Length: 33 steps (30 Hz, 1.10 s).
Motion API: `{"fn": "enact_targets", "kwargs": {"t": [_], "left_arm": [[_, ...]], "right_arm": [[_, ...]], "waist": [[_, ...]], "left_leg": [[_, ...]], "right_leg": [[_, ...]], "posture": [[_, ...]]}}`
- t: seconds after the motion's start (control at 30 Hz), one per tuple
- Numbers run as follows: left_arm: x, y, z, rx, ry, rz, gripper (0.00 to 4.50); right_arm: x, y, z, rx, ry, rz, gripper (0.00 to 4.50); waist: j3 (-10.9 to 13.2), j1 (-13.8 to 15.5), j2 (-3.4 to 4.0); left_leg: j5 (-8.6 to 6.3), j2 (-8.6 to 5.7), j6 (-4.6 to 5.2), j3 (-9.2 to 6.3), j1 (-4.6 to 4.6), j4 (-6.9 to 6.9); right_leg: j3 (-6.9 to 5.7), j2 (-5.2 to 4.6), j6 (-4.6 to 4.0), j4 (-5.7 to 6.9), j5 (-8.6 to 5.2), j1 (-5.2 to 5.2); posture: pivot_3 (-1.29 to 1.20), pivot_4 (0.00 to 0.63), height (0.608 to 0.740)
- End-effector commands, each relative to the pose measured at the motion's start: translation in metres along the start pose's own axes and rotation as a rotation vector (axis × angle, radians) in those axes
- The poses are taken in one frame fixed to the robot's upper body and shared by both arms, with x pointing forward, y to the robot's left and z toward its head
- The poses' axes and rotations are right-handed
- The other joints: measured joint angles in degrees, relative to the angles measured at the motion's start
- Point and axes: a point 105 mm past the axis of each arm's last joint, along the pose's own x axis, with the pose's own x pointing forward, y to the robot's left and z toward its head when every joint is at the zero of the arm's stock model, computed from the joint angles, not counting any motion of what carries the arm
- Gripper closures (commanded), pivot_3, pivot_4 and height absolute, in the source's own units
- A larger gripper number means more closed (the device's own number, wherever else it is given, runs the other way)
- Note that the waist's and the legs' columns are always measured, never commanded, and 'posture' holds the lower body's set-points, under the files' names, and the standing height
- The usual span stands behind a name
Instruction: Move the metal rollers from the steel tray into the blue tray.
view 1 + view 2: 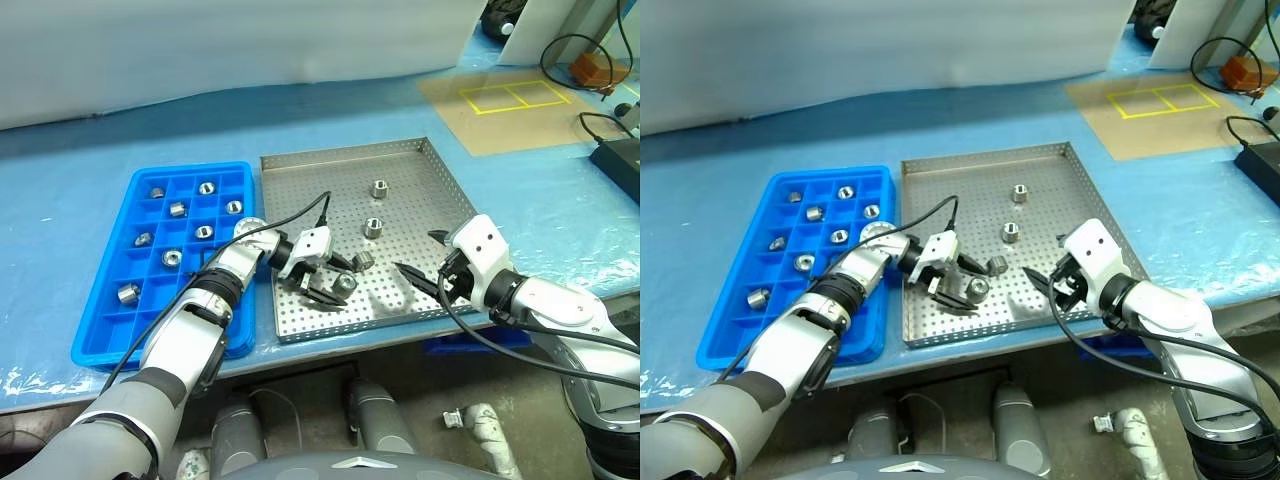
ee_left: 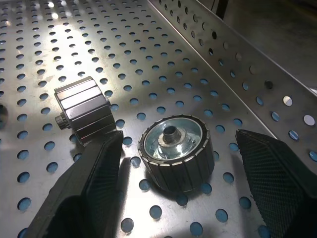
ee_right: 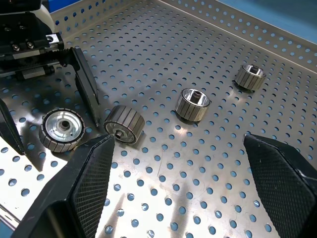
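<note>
The steel tray (image 1: 350, 152) holds several metal rollers. One roller (image 2: 176, 151) stands on end on the perforated floor near the front rim. My left gripper (image 1: 343, 284) is open, with a black finger on each side of this roller and a gap showing on both sides. A second roller (image 2: 84, 109) lies on its side just beyond. Two more rollers (image 1: 373, 227) (image 1: 381, 187) sit farther back. My right gripper (image 1: 420, 254) hovers open and empty over the tray's front right part. The blue tray (image 1: 190, 167) lies left of the steel tray, with several rollers (image 1: 203, 231) in its compartments.
Both trays rest on a blue-covered table whose front edge runs just below them. At the back right lie a tan board with yellow tape squares (image 1: 510, 100), black cables (image 1: 560, 50) and a black box (image 1: 620, 155).
</note>
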Motion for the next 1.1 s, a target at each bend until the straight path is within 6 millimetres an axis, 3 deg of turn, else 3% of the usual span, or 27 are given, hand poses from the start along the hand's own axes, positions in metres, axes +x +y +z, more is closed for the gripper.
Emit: {"fn": "enact_targets", "kwargs": {"t": [0.03, 0.07, 0.2, 0.3, 0.47, 0.6, 0.77, 0.93, 1.1], "left_arm": [[0.003, 0.001, 0.006, 0.016, -0.015, -0.011, 1.27], [0.004, 0.003, 0.007, 0.019, -0.016, 0.002, 1.57], [0.004, 0.004, 0.009, 0.022, -0.018, 0.0, 1.57], [0.002, 0.005, 0.011, 0.023, -0.022, 0.002, 2.12], [0.001, 0.004, 0.01, 0.019, -0.015, -0.006, 2.12], [0.0, 0.006, 0.009, 0.024, -0.006, 0.012, 2.76], [-0.002, 0.01, 0.013, 0.038, -0.013, 0.03, 2.76], [-0.012, 0.026, 0.032, 0.091, -0.081, 0.141, 2.76], [-0.039, 0.031, 0.05, 0.126, -0.142, 0.195, 2.76]], "right_arm": [[-0.003, -0.002, 0.01, -0.036, -0.033, -0.015, 0.18], [-0.003, -0.002, 0.01, -0.037, -0.033, -0.016, 0.18], [-0.002, -0.002, 0.01, -0.037, -0.035, -0.019, 0.18], [-0.002, -0.002, 0.01, -0.038, -0.036, -0.018, 0.18], [-0.001, -0.003, 0.01, -0.039, -0.037, -0.019, 0.18], [0.0, -0.003, 0.011, -0.04, -0.039, -0.02, 0.18], [0.0, -0.004, 0.011, -0.04, -0.04, -0.019, 0.18], [0.002, -0.004, 0.011, -0.04, -0.043, -0.016, 0.18], [0.01, -0.003, 0.014, -0.043, -0.064, 0.019, 0.18]], "waist": [[0.0, 0.0, 0.0], [0.0, 0.0, 0.0], [0.0, 0.0, 0.0], [0.0, -0.07, 0.0], [0.0, -0.1, 0.0], [0.0, -0.11, 0.0], [0.0, -0.12, -0.01], [0.01, -0.12, -0.01], [0.01, -0.03, -0.02]], "left_leg": [[0.0, 0.0, 0.01, 0.0, 0.0, 0.0], [-0.01, -0.01, 0.01, 0.0, 0.0, 0.0], [-0.02, -0.05, 0.03, 0.0, -0.02, 0.0], [-0.03, -0.05, 0.05, 0.0, -0.02, 0.0], [-0.03, -0.04, 0.05, 0.0, -0.02, 0.0], [-0.04, -0.04, 0.05, 0.0, -0.03, -0.01], [-0.04, -0.05, 0.05, 0.0, -0.04, 0.0], [-0.04, -0.04, 0.06, 0.0, -0.06, -0.01], [-0.04, -0.03, 0.06, 0.0, -0.08, -0.03]], "right_leg": [[-0.01, 0.0, 0.01, -0.01, -0.01, 0.0], [0.0, 0.0, 0.01, -0.01, -0.01, 0.0], [-0.01, -0.02, 0.02, -0.03, -0.01, 0.0], [-0.01, -0.02, 0.02, -0.06, -0.01, 0.0], [-0.01, -0.02, 0.03, -0.06, -0.02, 0.0], [-0.01, -0.02, 0.03, -0.07, -0.02, 0.0], [-0.01, -0.02, 0.04, -0.08, -0.02, 0.0], [-0.02, -0.02, 0.04, -0.09, -0.02, -0.02], [-0.02, -0.01, 0.03, -0.08, -0.02, -0.05]], "posture": [[-0.74, 0.15, 0.74], [-0.73, 0.15, 0.74], [-0.73, 0.15, 0.74], [-0.73, 0.15, 0.74], [-0.73, 0.15, 0.74], [-0.73, 0.15, 0.74], [-0.72, 0.15, 0.74], [-0.7, 0.15, 0.74], [-0.64, 0.15, 0.74]]}}
